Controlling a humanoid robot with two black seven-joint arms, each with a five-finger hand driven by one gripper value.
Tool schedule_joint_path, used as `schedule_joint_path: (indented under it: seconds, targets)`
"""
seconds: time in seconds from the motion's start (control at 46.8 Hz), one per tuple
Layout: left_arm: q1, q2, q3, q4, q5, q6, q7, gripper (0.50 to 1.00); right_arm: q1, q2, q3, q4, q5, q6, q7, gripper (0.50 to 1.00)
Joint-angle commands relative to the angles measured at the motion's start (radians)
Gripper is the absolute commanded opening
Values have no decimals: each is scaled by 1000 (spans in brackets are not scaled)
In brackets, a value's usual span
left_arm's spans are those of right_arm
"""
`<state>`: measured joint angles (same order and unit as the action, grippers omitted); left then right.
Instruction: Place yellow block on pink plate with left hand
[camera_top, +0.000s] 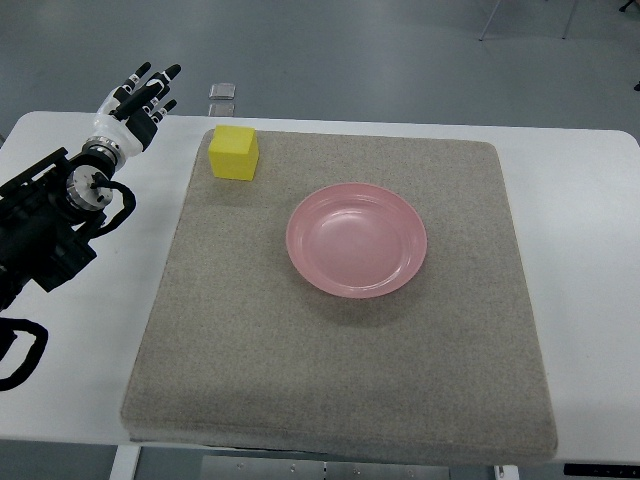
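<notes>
Black-and-white robot hand (140, 98) at the far left, beside the yellow block (234, 152): white palm shell, black jointed fingers (152, 84) with white segments between the knuckles. Behind it a silver metal wrist ring (104, 147), then a round grey joint cap (84, 186) with small screws. Farther from the block, a blocky matte-black forearm (40, 235), angular housings, black cable loops (20, 350) hanging off its side and lower end.
</notes>
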<state>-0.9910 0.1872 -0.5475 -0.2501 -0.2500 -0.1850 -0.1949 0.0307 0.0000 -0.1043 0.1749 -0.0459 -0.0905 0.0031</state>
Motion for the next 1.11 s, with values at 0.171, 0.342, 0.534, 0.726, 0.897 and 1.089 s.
schedule_joint_path:
  seconds: [0.171,0.342,0.534,0.726,0.897,1.089]
  targets:
    - [0,2,-3,0,0,1,-5,992,0,0,0,0,0,0,0,924]
    - [0,2,-2,0,0,-1,-5,992,0,0,0,0,0,0,0,924]
    - [0,3,-3,0,0,-4,-5,992,0,0,0,0,0,0,0,924]
    - [2,5,-5,0,0,-34,-5,992,0,0,0,0,0,0,0,924]
    - [2,15,3,0,1,-60,-5,992,0,0,0,0,0,0,0,924]
    - [0,29,11,0,3,-62,-5,992,0,0,0,0,0,0,0,924]
